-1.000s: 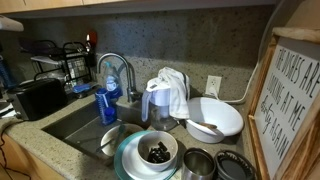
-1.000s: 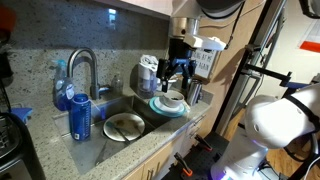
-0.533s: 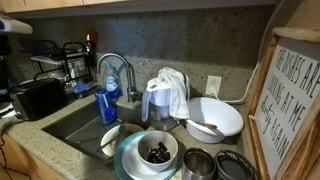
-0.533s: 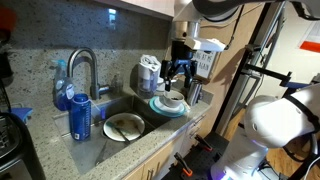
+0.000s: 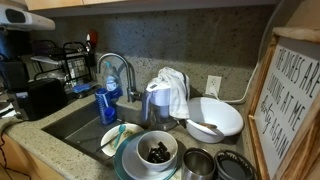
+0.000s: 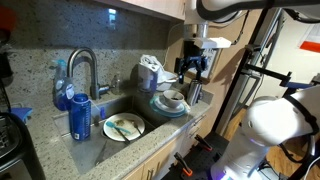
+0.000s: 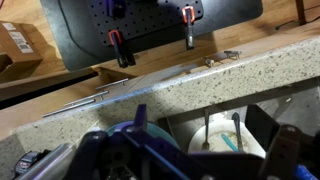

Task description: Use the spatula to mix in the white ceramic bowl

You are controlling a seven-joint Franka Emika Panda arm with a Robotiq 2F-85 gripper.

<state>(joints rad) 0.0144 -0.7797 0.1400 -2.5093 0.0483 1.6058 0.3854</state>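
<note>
The white ceramic bowl, dark inside, sits on a white plate on top of a teal plate at the sink's corner. A brown wooden utensil lies in the wide shallow white bowl beside it. My gripper hangs open and empty above the counter, just past the ceramic bowl, and shows as a dark mass at the upper left edge in an exterior view. In the wrist view its blurred dark fingers frame the sink from the bottom edge.
A plate with a teal utensil and a fork lies in the sink. A metal tumbler and a black round container stand near the ceramic bowl. A pitcher under a cloth, a blue soap bottle, the faucet and a framed sign surround the sink.
My gripper has moved sideways off the ceramic bowl, staying open. It now enters the upper left of an exterior view, and the plate in the sink is uncovered.
</note>
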